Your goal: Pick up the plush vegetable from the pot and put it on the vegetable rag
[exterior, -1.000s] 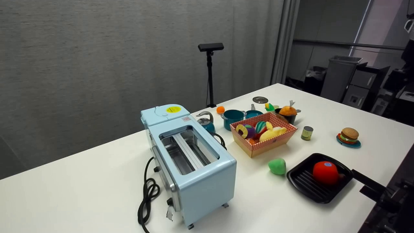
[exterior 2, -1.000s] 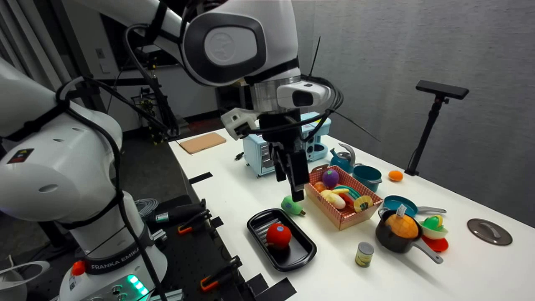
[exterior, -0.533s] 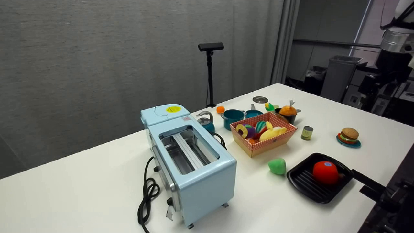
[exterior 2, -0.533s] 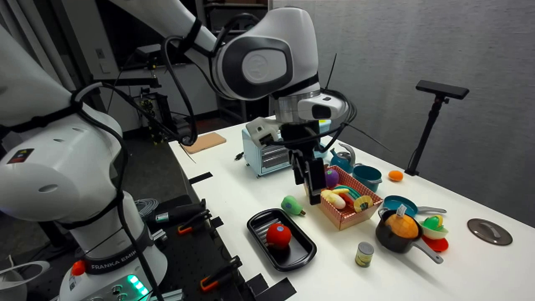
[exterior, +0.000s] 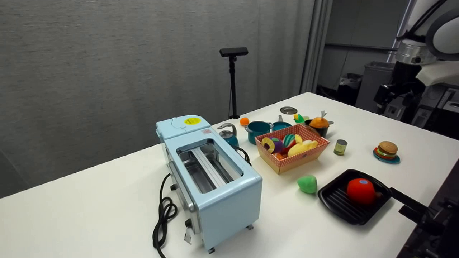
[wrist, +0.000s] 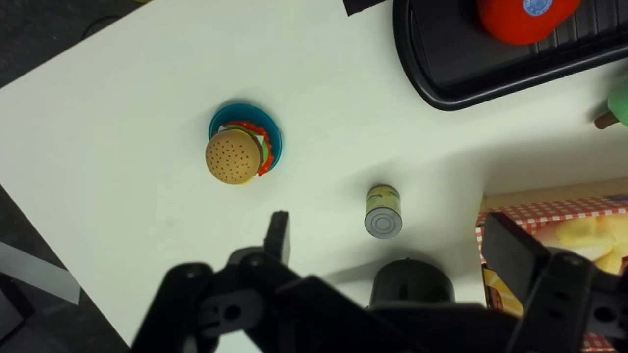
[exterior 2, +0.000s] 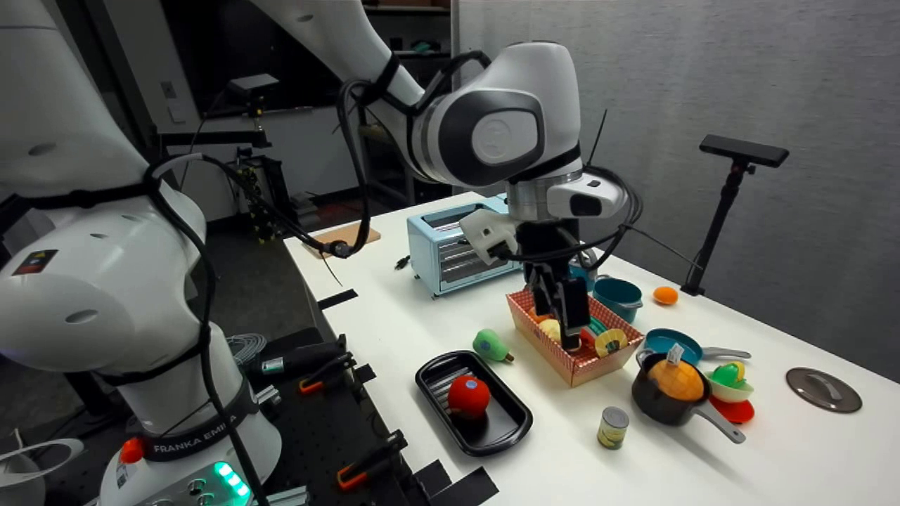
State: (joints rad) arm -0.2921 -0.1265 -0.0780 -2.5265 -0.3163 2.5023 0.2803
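Observation:
An orange plush vegetable (exterior 2: 676, 380) with a white tag sits in a black pot (exterior 2: 657, 407); both also show in an exterior view, the plush (exterior: 319, 122) above the pot's rim (exterior: 322, 132). A red-checked basket (exterior 2: 545, 351) holding several plush foods stands beside the pot, also seen in an exterior view (exterior: 301, 163). No rag shows. My gripper (wrist: 390, 233) is open with nothing between its fingers. In an exterior view it (exterior 2: 562, 316) hangs above the table in front of the basket. In the wrist view the pot (wrist: 412, 282) is partly covered by the gripper, and the orange plush is hidden.
A can (wrist: 383, 211) stands near the pot. A toy burger (wrist: 233, 157) sits on a teal dish. A black grill pan (exterior 2: 506, 439) holds a red plush. A green plush (exterior: 307, 184) lies beside it. A teal pot (exterior 2: 617, 299) and pan (exterior 2: 673, 343) stand behind.
My gripper has moved further over the table, rightward past the basket's front toward the pot's side in an exterior view. It stays open. The objects have not moved.

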